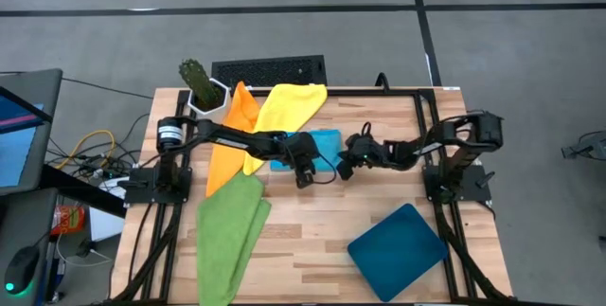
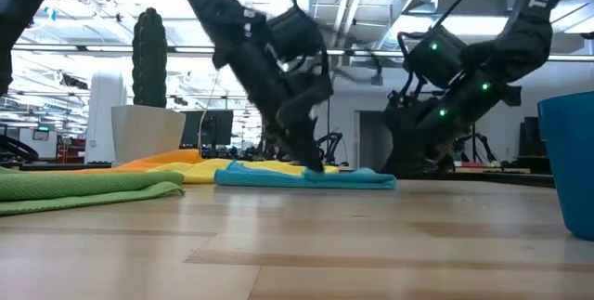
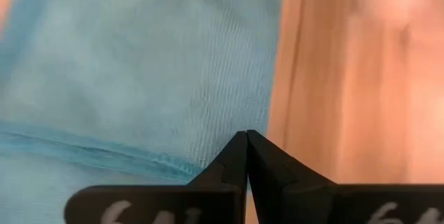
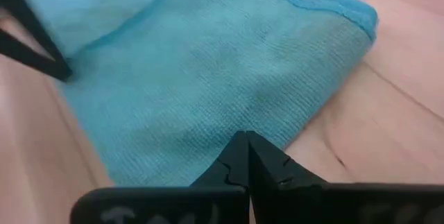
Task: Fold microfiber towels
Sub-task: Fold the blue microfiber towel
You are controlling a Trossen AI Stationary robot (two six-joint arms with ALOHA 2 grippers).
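A light blue towel [image 1: 324, 141] lies folded flat at the table's middle; it also shows in the low view [image 2: 278, 177]. My left gripper [image 1: 304, 179] is shut, slanting down over the towel's near edge [image 3: 159, 158]. Its dark fingers also show in the right wrist view [image 4: 41, 50]. My right gripper [image 1: 344, 168] is shut too. It hovers just off the towel's right side, its fingertips [image 4: 247, 141] pointing over the cloth [image 4: 208, 64]. The orange towel [image 1: 227, 140], yellow towel [image 1: 289, 107] and green towel [image 1: 232, 235] lie spread on the table's left half. My left gripper's shut fingertips [image 2: 316, 163] stand right at the top of the light blue towel near its near edge, slanting down from the table's left. I cannot tell whether they touch the cloth or hang just above it.
A dark teal tray [image 1: 398, 242] lies at the near right and rises at the right of the low view [image 2: 568, 165]. A cactus in a white pot [image 1: 202, 90] stands at the far left corner. Bare wood stretches between the green towel and the tray.
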